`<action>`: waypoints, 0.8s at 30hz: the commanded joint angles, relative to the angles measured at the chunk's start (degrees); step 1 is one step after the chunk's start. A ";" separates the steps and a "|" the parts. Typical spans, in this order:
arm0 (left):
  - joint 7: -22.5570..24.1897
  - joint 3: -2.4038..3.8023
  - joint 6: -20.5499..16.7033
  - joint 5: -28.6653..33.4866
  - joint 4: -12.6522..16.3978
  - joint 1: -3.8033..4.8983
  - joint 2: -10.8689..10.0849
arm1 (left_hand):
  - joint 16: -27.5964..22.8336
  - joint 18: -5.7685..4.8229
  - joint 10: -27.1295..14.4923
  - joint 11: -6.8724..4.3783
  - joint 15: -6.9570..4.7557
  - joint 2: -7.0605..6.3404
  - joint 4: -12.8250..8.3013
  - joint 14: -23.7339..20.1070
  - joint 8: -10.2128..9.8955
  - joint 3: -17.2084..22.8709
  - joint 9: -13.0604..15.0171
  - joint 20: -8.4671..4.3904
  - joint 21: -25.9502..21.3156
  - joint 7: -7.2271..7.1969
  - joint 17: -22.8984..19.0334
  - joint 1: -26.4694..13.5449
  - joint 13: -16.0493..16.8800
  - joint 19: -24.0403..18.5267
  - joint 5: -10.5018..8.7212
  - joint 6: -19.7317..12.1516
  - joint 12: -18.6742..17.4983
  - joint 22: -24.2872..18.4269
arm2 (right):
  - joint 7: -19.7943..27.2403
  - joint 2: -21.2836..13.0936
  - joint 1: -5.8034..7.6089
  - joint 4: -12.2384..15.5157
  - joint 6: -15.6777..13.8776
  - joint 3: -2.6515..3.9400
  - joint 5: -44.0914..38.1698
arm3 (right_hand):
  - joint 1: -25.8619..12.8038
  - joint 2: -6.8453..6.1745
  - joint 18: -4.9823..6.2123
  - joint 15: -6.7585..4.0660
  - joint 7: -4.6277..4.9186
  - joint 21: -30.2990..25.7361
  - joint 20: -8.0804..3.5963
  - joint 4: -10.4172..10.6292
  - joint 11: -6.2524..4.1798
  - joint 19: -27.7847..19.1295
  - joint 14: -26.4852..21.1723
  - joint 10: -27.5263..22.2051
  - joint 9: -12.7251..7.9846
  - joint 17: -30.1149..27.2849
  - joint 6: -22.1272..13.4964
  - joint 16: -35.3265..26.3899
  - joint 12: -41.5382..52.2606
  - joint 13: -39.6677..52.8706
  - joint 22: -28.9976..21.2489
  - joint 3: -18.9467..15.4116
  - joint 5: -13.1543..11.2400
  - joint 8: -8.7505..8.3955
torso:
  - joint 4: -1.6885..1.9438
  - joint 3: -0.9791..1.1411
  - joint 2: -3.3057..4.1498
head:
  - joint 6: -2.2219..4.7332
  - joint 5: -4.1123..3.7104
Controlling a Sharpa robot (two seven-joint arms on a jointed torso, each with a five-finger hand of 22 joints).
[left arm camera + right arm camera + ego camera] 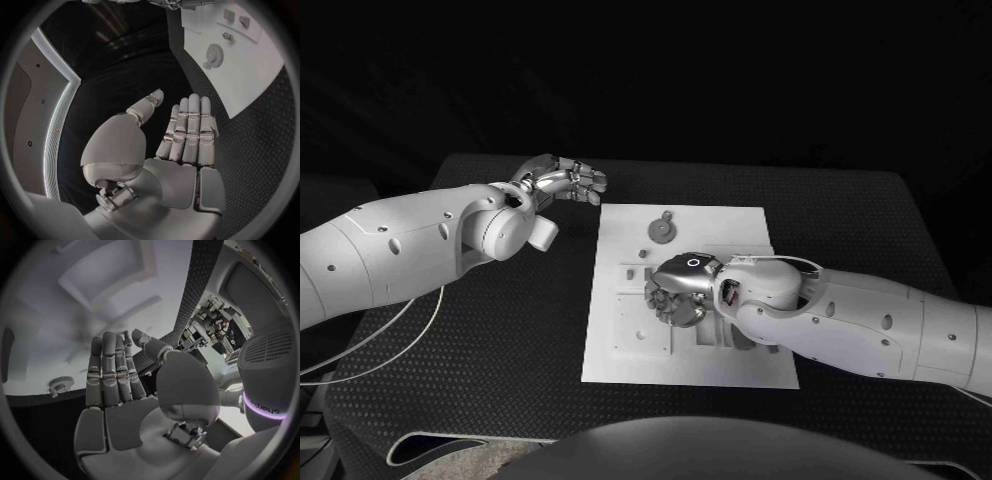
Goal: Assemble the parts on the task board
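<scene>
1. Your right hand (682, 292) sat over the middle of the task board (733, 225), palm toward the plate. In the right wrist view its fingers (109, 372) were straight and side by side, thumb apart, nothing held.
2. Your left hand (564, 180) hung off the board, over the black table (473, 340) near the board's far-left corner. Fingers (190, 130) were straight and close together, thumb out, empty.
3. The part that read clearest was a round gear-like piece (662, 229) w/ a small knob beside it, lying flat on the far half of the board. It lay beyond the right hand's fingers, toward the far edge, and apart from them. The left wrist view showed the same gear (214, 54) well ahead of the left fingertips, across the board's edge.
4. Key relation, as a judgement: the gear sat between the two hands; the right hand looked nearer and was already above the plate, so that arm suited the reach. A round part has no long axis to line up with.
5. Recessed slots lay on the board's near-right part, and a flat plate with holes on its near-left, beside the right hand. What sat in them, you couldn't tell; the hand hid some.
6. Assembly looked early: no part in either hand.
</scene>
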 commanded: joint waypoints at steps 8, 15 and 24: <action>0.31 0.06 0.72 0.32 0.07 0.07 0.06 | -0.37 0.51 -0.28 0.05 0.17 -0.31 0.11 0.26 0.06 -0.23 -0.09 0.04 0.23 -0.05 0.13 0.17 -0.07 0.13 0.27 -0.45 0.22 -0.08 | 0.43 -0.10 -0.11 0.53 0.07 -0.05 0.39 | 0.41 0.23 0.10 -0.57 -0.48 0.55 0.12 0.06 -0.56 0.04 0.06 1.26 0.28 0.30 1.10 0.10 0.73 0.76 1.44 -0.24 -0.19 0.61 | 0.04 -0.04 0.00 | 0.00 0.08; 0.28 0.06 0.75 0.32 0.06 0.07 0.03 | -0.40 0.51 -0.29 0.06 0.17 -0.30 0.10 0.27 0.07 -0.23 -0.09 0.05 0.24 -0.05 0.17 0.18 -0.08 0.13 0.26 -0.46 0.22 -0.10 | 0.26 -0.18 -0.11 0.26 -0.05 -0.05 0.03 | 0.44 0.32 0.11 -0.60 -0.51 0.60 0.13 0.03 -0.59 0.05 0.09 1.32 0.30 0.33 1.17 0.10 0.77 0.81 1.43 -0.23 -0.19 0.64 | 0.01 -0.04 0.00 | 0.00 0.04; 0.25 0.06 0.82 0.32 -0.01 0.07 0.05 | -0.45 0.50 -0.32 0.07 0.18 -0.32 0.11 0.27 0.07 -0.24 -0.10 0.05 0.24 -0.04 0.23 0.18 -0.08 0.13 0.26 -0.49 0.22 -0.13 | 0.45 -1.38 -0.08 0.65 -3.52 -0.05 0.38 | 0.34 -0.52 0.12 -0.17 0.19 0.78 0.21 -0.12 0.00 -0.21 -0.12 -0.46 -0.14 0.40 -0.52 -0.06 -0.20 0.61 1.41 -0.34 -0.20 -0.32 | -0.01 0.00 -0.01 | 0.00 -0.11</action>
